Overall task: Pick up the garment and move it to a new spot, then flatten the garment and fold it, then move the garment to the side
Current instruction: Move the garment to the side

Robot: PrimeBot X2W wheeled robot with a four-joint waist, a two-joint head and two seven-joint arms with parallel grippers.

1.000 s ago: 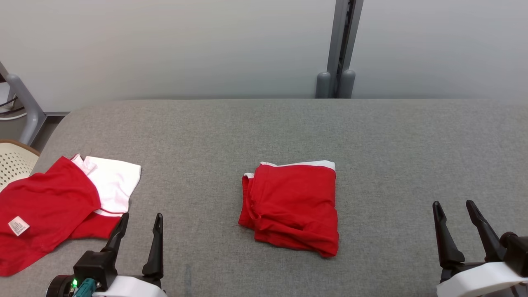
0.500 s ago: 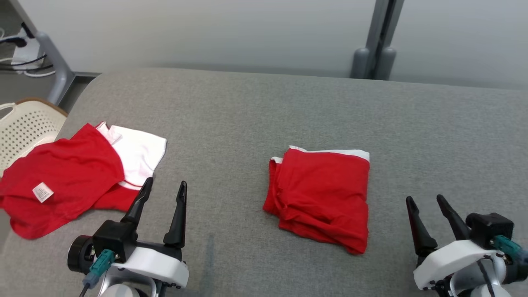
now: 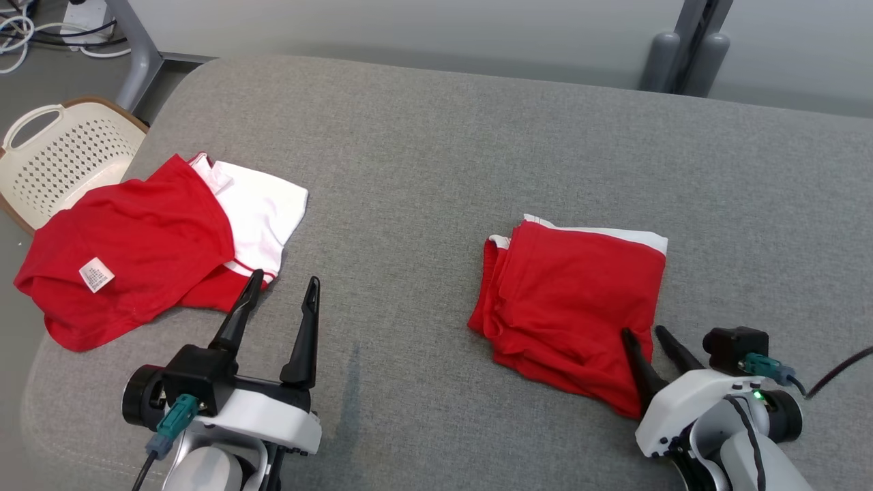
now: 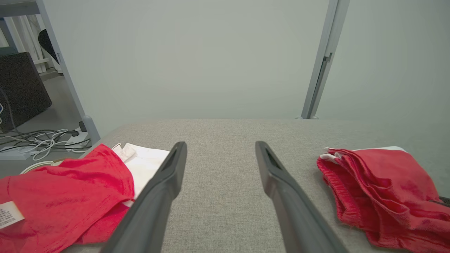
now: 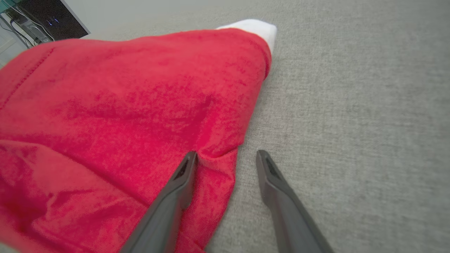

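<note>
The folded red garment (image 3: 580,300) with a white trim along its far edge lies on the grey table (image 3: 423,150), right of centre. My right gripper (image 3: 642,332) is open at the garment's near right corner. In the right wrist view the garment (image 5: 123,105) spreads to the left, and the gripper (image 5: 226,154) straddles its right edge: one finger rests on the red cloth, the other over bare table. My left gripper (image 3: 285,276) stands open over bare table, holding nothing. In the left wrist view the left gripper (image 4: 220,144) points between both cloths, with the folded garment (image 4: 379,182) to its right.
A loose red and white garment (image 3: 136,245) lies crumpled at the table's left edge, just left of my left gripper, and shows in the left wrist view (image 4: 63,196) too. A cream perforated basket (image 3: 61,157) stands beyond that edge. Cables (image 3: 27,34) lie on the floor. A grey post (image 3: 682,48) rises behind the table.
The head camera has tilted down and turned, shifting the whole picture. My right gripper has come in to the folded garment's near right corner. The left gripper stays open beside the loose garment.
</note>
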